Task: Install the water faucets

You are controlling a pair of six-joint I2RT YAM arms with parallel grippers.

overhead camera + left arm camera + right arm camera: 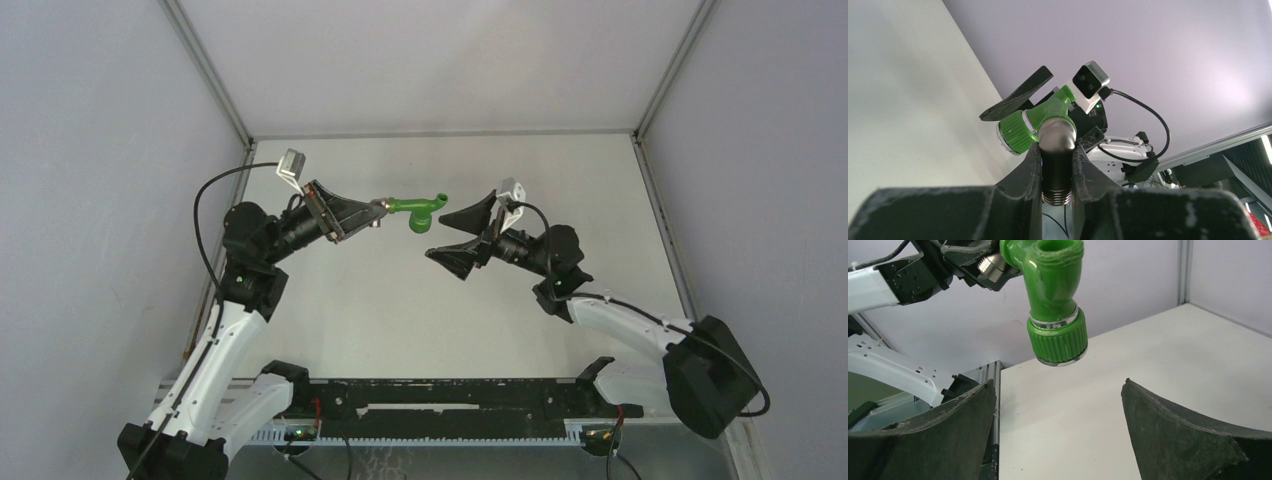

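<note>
The bright-green water faucet (418, 207) hangs in the air above the table, joined to a grey metal elbow fitting (1057, 150). My left gripper (378, 212) is shut on that fitting, whose threaded end pokes out behind the fingers (1030, 170). In the left wrist view the faucet's ribbed round knob (1015, 132) points left. My right gripper (436, 234) stands wide open just right of the faucet, apart from it. In the right wrist view the faucet (1055, 300) hangs knob-down above and beyond the gap of my open right gripper (1058, 382), with nothing between the fingers.
The white table (400, 320) lies below both grippers, boxed in by pale walls on three sides. A black rail (450, 405) with the arm bases runs along the near edge. The right arm's wrist camera (1090, 82) sits to the right of the faucet, back past the open fingers.
</note>
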